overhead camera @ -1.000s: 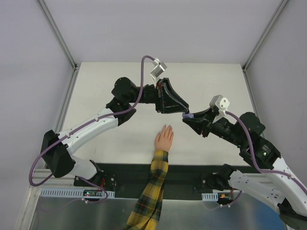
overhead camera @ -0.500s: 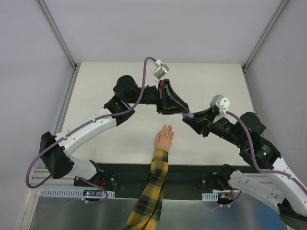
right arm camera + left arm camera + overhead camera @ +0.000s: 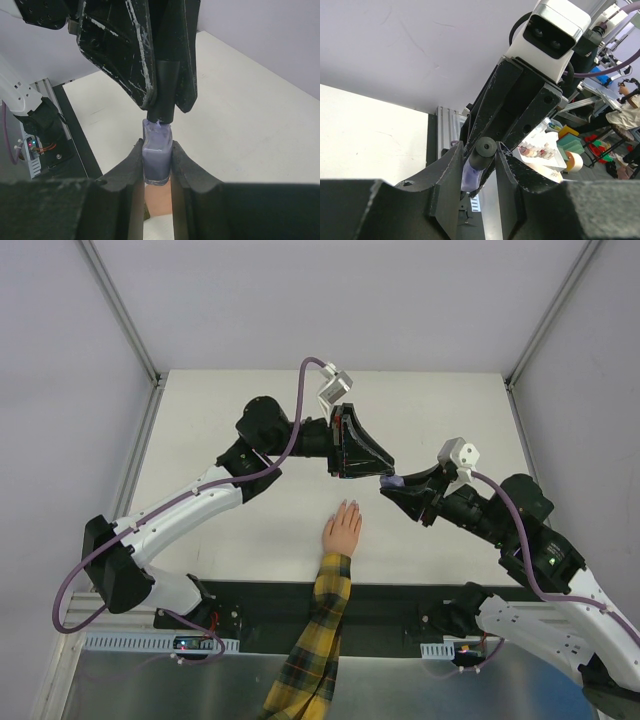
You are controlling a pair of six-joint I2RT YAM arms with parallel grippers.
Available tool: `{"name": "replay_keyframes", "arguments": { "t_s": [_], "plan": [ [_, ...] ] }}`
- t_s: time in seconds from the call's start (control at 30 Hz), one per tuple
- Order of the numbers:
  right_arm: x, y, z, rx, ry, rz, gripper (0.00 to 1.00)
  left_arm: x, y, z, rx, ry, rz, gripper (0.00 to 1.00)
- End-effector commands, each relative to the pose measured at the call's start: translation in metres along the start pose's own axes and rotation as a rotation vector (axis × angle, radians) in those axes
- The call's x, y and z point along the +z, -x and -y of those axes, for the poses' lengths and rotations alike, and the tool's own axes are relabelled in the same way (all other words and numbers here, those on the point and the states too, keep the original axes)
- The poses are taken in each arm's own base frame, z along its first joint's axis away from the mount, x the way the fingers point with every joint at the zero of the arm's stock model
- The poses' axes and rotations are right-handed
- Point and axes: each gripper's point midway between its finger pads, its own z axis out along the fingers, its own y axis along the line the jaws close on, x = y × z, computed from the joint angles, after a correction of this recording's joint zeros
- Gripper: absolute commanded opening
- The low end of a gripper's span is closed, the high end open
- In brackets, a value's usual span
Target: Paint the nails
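A pale hand (image 3: 342,530) with a yellow-and-dark plaid sleeve (image 3: 312,640) lies flat on the table near the front edge; its nails are too small to make out their color. Above and right of it, my right gripper (image 3: 393,483) is shut on a small purple bottle (image 3: 157,155), held in the air. My left gripper (image 3: 378,470) meets it from the left, closing on the bottle's black cap (image 3: 484,150), which still sits on the bottle neck (image 3: 165,95). The hand shows just below the bottle in the right wrist view (image 3: 159,197).
The white table (image 3: 440,410) spreads behind both arms. A black strip (image 3: 400,600) runs along its front edge by the arm bases. Grey walls and metal frame posts (image 3: 120,310) close in the sides.
The left arm's elbow shifted slightly down and left a second ago; since then nothing has visibly moved. Both grippers stay at the bottle.
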Motion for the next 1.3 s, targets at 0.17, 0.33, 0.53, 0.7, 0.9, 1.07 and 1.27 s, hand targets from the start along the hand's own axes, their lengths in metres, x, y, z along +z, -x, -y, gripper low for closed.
{"name": "replay_keyframes", "arguments": {
  "t_s": [0.17,0.33,0.53,0.7,0.9,1.07,1.27],
  "plan": [
    [-0.002,0.027,-0.002,-0.009,0.007,0.092,0.0,0.001,0.025,0.03,0.113,-0.052,0.047,0.19],
    [-0.001,0.025,0.0,-0.008,-0.006,0.087,0.0,0.001,0.027,0.027,0.143,-0.015,0.048,0.0],
    [0.002,0.019,0.003,-0.001,-0.016,0.071,0.01,-0.004,0.037,0.027,0.165,0.041,0.08,0.0],
    [0.002,0.015,0.004,0.004,-0.025,0.067,0.0,-0.006,0.045,0.031,0.183,0.061,0.105,0.0],
    [0.0,0.016,0.005,0.007,-0.032,0.079,0.0,-0.006,0.047,0.031,0.181,0.065,0.108,0.0],
    [-0.002,0.015,0.005,0.006,-0.032,0.082,0.0,-0.007,0.049,0.029,0.189,0.084,0.119,0.0],
    [-0.003,0.013,0.005,0.007,-0.035,0.079,0.01,-0.007,0.055,0.031,0.199,0.088,0.129,0.0]
  ]
}}
